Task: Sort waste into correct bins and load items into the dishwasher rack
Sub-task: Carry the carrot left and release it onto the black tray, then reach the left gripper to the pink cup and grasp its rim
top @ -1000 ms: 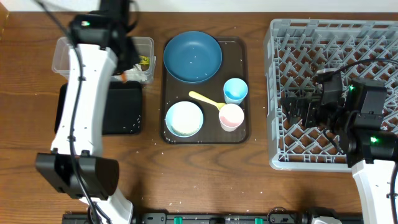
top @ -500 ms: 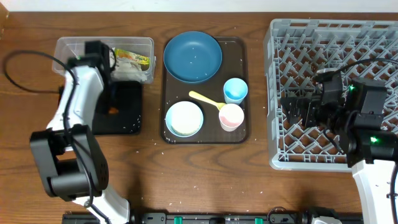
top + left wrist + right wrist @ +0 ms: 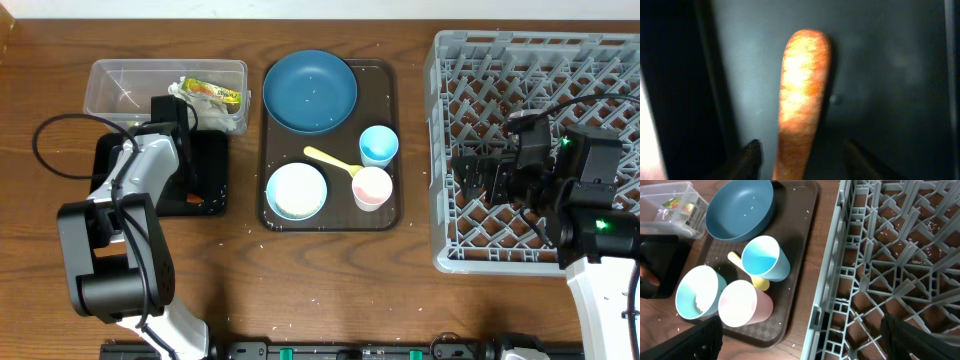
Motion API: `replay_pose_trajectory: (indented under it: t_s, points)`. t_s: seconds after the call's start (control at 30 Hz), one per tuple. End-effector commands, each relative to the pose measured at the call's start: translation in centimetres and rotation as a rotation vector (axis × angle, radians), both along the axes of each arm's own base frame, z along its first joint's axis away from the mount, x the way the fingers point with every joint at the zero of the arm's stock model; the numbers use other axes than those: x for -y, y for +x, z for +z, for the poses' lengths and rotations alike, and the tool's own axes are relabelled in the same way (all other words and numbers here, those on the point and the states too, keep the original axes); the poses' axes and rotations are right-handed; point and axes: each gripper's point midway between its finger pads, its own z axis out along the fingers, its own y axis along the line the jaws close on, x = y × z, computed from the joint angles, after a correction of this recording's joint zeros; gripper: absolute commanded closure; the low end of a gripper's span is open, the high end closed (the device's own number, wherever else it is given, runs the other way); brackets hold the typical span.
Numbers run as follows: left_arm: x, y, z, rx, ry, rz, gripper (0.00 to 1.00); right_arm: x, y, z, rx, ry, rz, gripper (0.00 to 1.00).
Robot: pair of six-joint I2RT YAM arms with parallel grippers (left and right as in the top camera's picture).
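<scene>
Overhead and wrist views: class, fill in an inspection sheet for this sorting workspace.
Surface: wooden table, rice grains scattered.
Job's things: carrot piece on black tray; wrapper in clear tub; blue bowl, white bowl, blue cup, pink cup, spoon on brown tray; no dishes seen in rack.
Clutter: nothing seen.
Grippers: left gripper open, straddling carrot piece; right gripper open over rack.
Cables: black loop beside left arm.
Surroundings: nothing seen.

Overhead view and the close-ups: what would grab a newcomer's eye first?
Probably the big grey rack filling the right side. In the middle, a brown tray holds a dark-blue bowl, a white bowl, a blue cup and a pink cup. The left wrist camera shows an orange carrot piece lying on the black tray.
</scene>
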Motion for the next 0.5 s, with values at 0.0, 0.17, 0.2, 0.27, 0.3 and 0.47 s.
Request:
replay_pose_trajectory:
  t_s: [0.0,0.17,0.2,0.27,0.3,0.47]
  points:
    - [-0.3,0.9,1.2,0.004,0.025,-0.090,0.37,0.1,0.2,0.8,0.015,0.009,-0.009,0.02]
    - [1.0,3.4,5.7,0.088,0.022,-0.337,0.33,0.1,0.3,0.9,0.016,0.009,-0.009,0.01]
    - [1.3,3.6,6.7,0.106,0.027,-0.378,0.32,0.1,0.3,0.9,0.016,0.009,-0.009,0.01]
    - [2.6,4.1,9.3,0.160,0.039,-0.506,0.31,0.1,0.3,0.9,0.017,0.009,-0.009,0.01]
    - [3.4,4.5,10.4,0.191,0.041,-0.579,0.30,0.1,0.3,0.9,0.017,0.009,-0.009,0.02]
    - [10.8,6.1,15.7,0.381,0.029,-1.025,0.28,0.1,0.4,1.0,0.027,0.009,-0.009,0.01]
